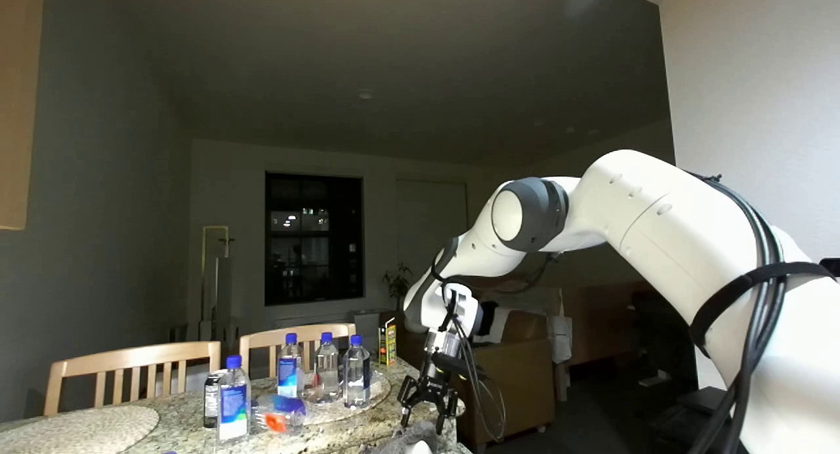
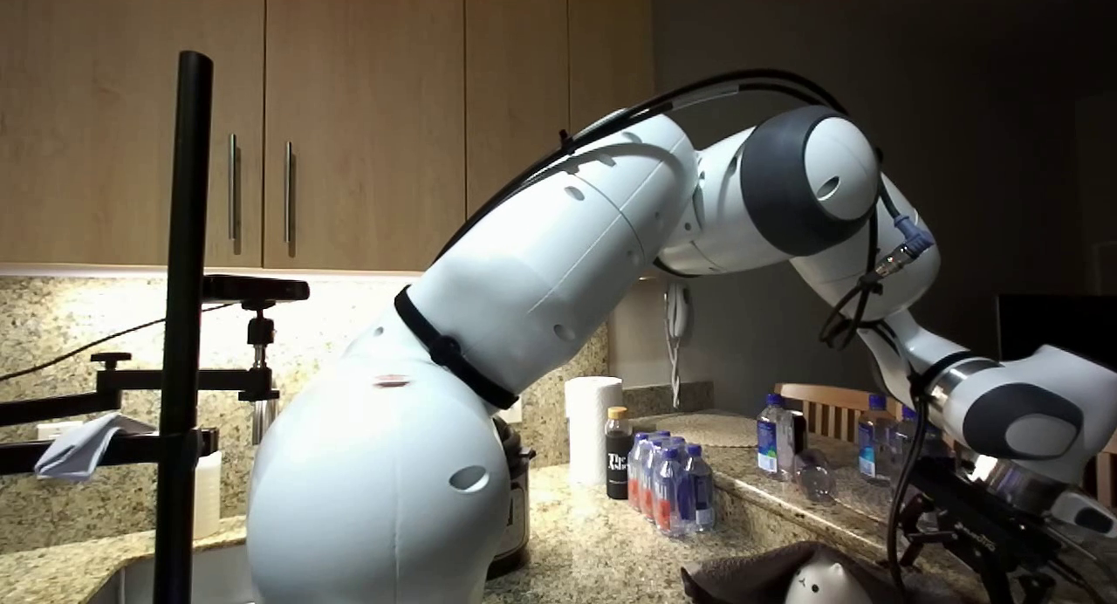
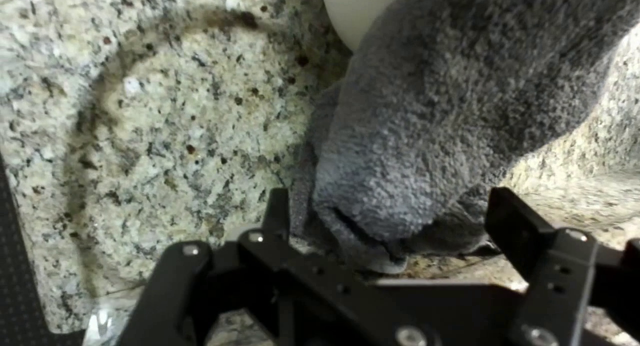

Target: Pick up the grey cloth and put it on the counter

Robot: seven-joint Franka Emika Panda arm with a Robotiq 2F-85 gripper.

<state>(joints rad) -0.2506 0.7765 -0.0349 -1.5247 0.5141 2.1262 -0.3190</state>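
The grey cloth lies bunched on the pale speckled counter in the wrist view. It also shows at the bottom of both exterior views, next to a white figurine with a small face. My gripper is open, its fingers wide apart on either side of the cloth's near end. In an exterior view the gripper points down just above the cloth. I cannot tell whether a finger touches it. The counter also shows in an exterior view.
Several water bottles and a dark can stand on the raised ledge by a woven mat. A pack of small bottles, a dark bottle and a paper towel roll stand on the counter. A sink is left.
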